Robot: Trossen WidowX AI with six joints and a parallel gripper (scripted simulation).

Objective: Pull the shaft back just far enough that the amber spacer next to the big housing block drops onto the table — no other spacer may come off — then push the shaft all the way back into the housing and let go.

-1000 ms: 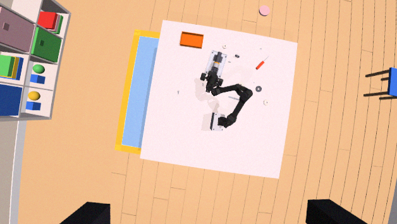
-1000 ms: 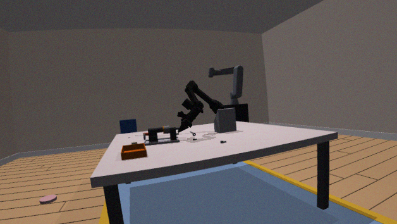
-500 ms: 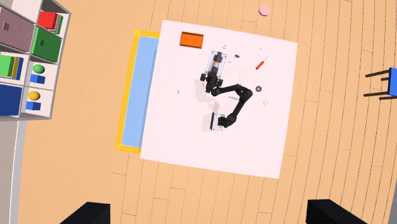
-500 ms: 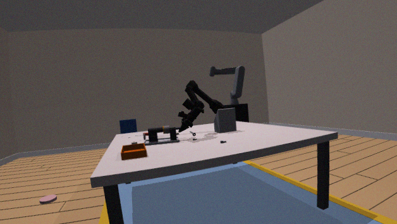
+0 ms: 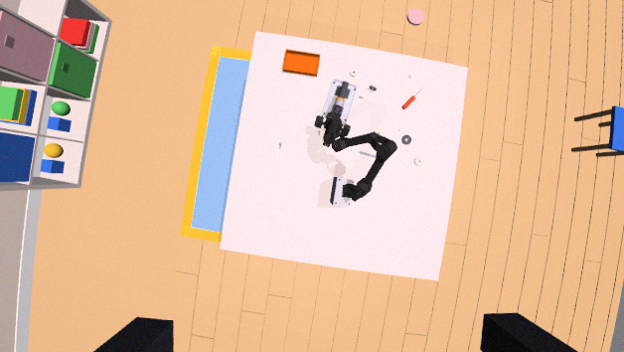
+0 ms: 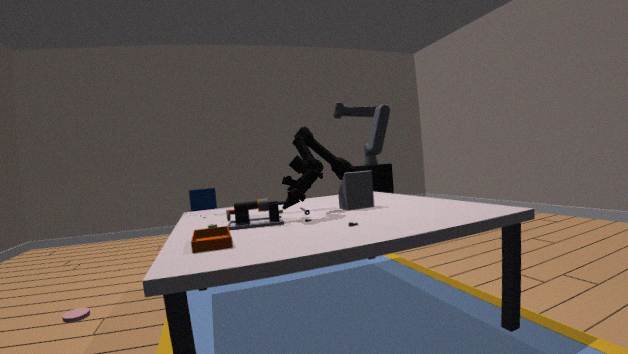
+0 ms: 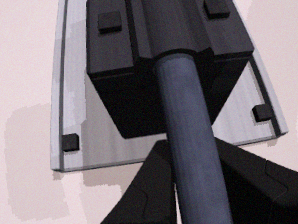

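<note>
The shaft [image 7: 189, 115] runs out of the dark end block [image 7: 111, 56] [image 6: 274, 212] toward the camera in the wrist view. My gripper [image 7: 181, 147] [image 6: 285, 205] is shut on the shaft, a short way outside that block. The amber spacer [image 5: 340, 98] [image 6: 260, 204] shows as a thin band on the line between the big housing block [image 5: 343, 88] [image 6: 242, 214] and the end block, still up at shaft height. A pale spacer [image 6: 265, 204] sits beside it. The arm hides part of the end block in the top view.
An orange tray [image 5: 301, 73] [image 6: 212, 245] stands past the fixture's far end. A red screwdriver [image 5: 408, 102], a dark ring [image 5: 406, 137], pale rings [image 5: 417, 161] [image 5: 353, 73] and small parts [image 5: 373, 88] [image 6: 353, 224] lie on the table. A thin rod [image 5: 367, 153] lies under the arm.
</note>
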